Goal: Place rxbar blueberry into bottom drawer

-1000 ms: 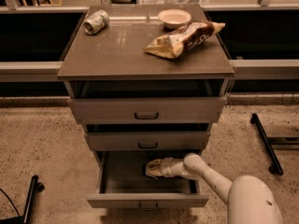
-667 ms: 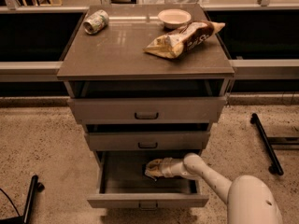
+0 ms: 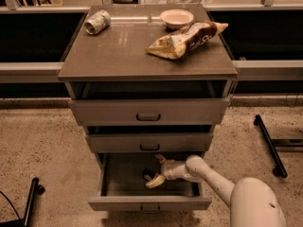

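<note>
The bottom drawer [image 3: 149, 203] of the grey cabinet is pulled open. My gripper [image 3: 157, 170] reaches into it from the right, and the pale arm comes in from the lower right. The fingers are spread apart, one pointing up and one down. A small dark bar, the rxbar blueberry [image 3: 147, 173], lies on the drawer floor just left of the fingertips. I cannot tell whether the fingers still touch it.
The top drawer [image 3: 148, 111] and the middle drawer [image 3: 149, 142] stand slightly open. On the cabinet top lie a tan chip bag [image 3: 187, 39], a crushed can [image 3: 97, 21] and a white bowl [image 3: 176, 18]. Black stand legs rest on the floor at right [image 3: 270, 145] and at left [image 3: 31, 200].
The fingers were closed together in the drawer and have now spread apart. The dark bar now shows on the drawer floor beside them.
</note>
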`<act>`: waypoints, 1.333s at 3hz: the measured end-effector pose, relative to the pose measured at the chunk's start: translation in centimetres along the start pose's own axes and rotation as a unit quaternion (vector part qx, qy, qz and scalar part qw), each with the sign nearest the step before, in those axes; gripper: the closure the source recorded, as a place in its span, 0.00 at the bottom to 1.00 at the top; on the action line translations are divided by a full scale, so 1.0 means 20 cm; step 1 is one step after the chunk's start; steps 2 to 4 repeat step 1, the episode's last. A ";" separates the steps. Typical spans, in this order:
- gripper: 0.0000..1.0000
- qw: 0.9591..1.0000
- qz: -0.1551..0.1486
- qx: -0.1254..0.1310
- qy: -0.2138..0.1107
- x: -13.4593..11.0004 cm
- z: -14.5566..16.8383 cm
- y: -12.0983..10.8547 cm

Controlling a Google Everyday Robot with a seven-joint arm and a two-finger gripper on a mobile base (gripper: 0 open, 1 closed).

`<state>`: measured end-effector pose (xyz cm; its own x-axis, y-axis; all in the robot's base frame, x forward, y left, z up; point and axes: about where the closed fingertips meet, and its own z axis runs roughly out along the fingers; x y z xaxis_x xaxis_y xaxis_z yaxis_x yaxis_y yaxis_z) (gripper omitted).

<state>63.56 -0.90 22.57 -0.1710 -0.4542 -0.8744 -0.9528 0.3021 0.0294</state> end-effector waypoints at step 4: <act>0.00 1.000 0.000 0.000 0.000 0.00 0.00 0.00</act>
